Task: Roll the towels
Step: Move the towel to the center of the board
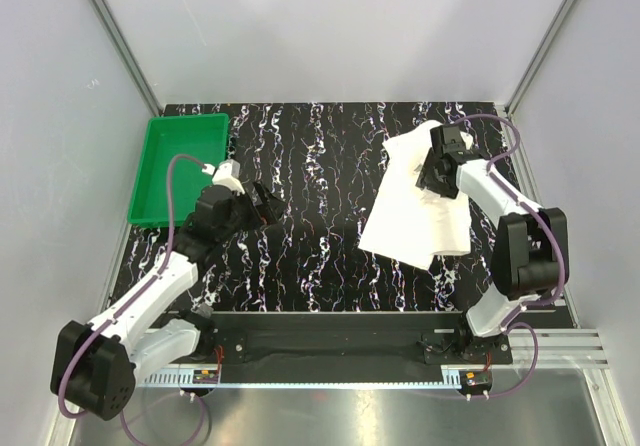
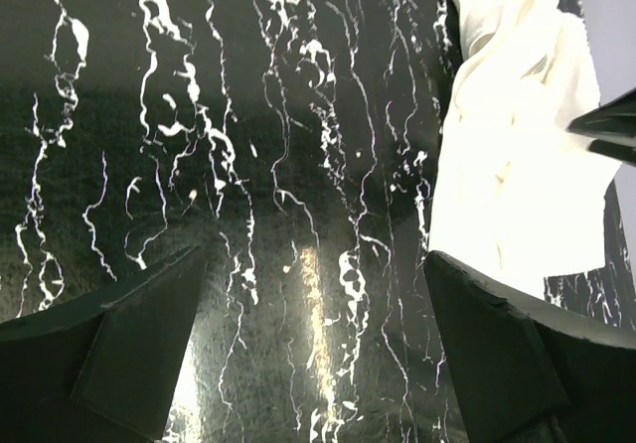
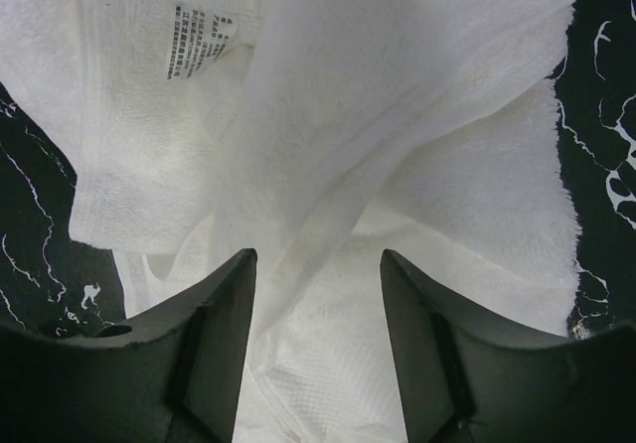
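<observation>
Towels (image 1: pixel 415 201) lie in one rumpled, overlapping heap by the right edge of the worktop (image 1: pixel 310 226), toward its far corner. Neither is rolled or even spread flat, so the whole job looks left to do. The right gripper (image 3: pixel 318 264) hangs over them, jaws parted, gripping nothing. The left gripper (image 2: pixel 316 254) gapes wide near the green tray (image 1: pixel 180 166).

The surface (image 1: pixel 320 216) is glossy black with white marble-like veins, and it catches a pale streak of overhead light in the left wrist view. Plain light grey walls (image 1: pixel 330 26) close it in at the back and on both sides. Silvery metal posts (image 1: pixel 113 31) run down the two back corners. A pale slotted strip (image 1: pixel 330 379) lines the near edge, with a dull brushed metal sheet (image 1: pixel 330 418) just beyond it.
</observation>
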### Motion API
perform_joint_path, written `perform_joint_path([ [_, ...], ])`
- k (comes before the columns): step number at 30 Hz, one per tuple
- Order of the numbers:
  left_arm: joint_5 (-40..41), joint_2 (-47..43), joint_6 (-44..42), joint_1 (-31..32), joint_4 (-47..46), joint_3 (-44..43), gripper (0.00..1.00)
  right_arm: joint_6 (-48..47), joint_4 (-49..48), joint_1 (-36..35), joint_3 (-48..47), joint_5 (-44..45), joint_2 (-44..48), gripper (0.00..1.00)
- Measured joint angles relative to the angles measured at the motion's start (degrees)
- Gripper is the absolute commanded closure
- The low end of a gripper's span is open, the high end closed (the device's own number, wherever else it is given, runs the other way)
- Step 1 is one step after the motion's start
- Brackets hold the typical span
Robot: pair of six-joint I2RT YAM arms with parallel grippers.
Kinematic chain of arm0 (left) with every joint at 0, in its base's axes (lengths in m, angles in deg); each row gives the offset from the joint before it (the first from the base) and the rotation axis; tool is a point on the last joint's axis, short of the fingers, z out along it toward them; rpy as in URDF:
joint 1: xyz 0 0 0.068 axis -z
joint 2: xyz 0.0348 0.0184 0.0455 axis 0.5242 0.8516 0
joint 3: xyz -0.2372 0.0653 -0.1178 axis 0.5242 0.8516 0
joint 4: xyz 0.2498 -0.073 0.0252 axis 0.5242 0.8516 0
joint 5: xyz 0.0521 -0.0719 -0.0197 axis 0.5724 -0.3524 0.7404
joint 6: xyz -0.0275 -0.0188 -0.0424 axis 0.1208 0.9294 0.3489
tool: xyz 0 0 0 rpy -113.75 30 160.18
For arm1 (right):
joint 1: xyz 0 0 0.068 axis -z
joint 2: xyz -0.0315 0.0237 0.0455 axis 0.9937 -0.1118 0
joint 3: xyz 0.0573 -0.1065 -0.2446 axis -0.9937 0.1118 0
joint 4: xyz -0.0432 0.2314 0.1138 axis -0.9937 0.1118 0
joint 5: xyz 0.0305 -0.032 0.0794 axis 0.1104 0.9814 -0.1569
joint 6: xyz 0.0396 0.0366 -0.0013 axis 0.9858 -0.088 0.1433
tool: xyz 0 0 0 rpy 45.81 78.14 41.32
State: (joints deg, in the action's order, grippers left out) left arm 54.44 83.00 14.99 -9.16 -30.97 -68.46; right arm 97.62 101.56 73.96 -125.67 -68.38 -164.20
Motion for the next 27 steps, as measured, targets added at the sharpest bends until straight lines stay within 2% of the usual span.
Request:
perform_joint_path([
  [6, 0.0, 1.1, -0.2, 0.0, 0.0, 0.3, 0.01, 0.1, -0.4, 0.0, 1.7, 0.2, 1.2, 0.51],
  [14, 0.0, 2.5, -0.9, 0.0, 0.1, 0.3, 0.01, 0.3, -2.6, 0.4, 1.7, 0.2, -3.5, 0.65],
  [16, 0.0, 2.5, -1.1, 0.0, 0.1, 0.3, 0.01, 0.3, -2.6, 0.7, 1.7, 0.2, -4.2, 0.71],
  [19, 0.0, 2.9, -1.2, 0.0, 0.0, 0.3, 0.01, 0.2, -3.0, 1.6, 1.7, 0.1, -4.5, 0.85],
  [20, 0.0, 3.1, -1.3, 0.0, 0.0, 0.3, 0.01, 0.1, -3.1, 1.9, 1.7, 0.1, -4.5, 0.93],
  [21, 0.0, 3.4, -1.4, 0.0, 0.0, 0.3, 0.01, 0.1, -3.3, 2.0, 1.7, 0.1, -4.5, 0.96],
  [23, 0.0, 3.8, -1.5, 0.0, 0.0, 0.3, 0.01, 0.1, -3.5, 2.2, 1.7, 0.0, -4.5, 1.00],
  [27, 0.0, 4.0, -1.5, 0.0, 0.0, 0.3, 0.01, 0.0, -2.7, 1.9, 1.4, 0.2, -4.1, 1.00],
])
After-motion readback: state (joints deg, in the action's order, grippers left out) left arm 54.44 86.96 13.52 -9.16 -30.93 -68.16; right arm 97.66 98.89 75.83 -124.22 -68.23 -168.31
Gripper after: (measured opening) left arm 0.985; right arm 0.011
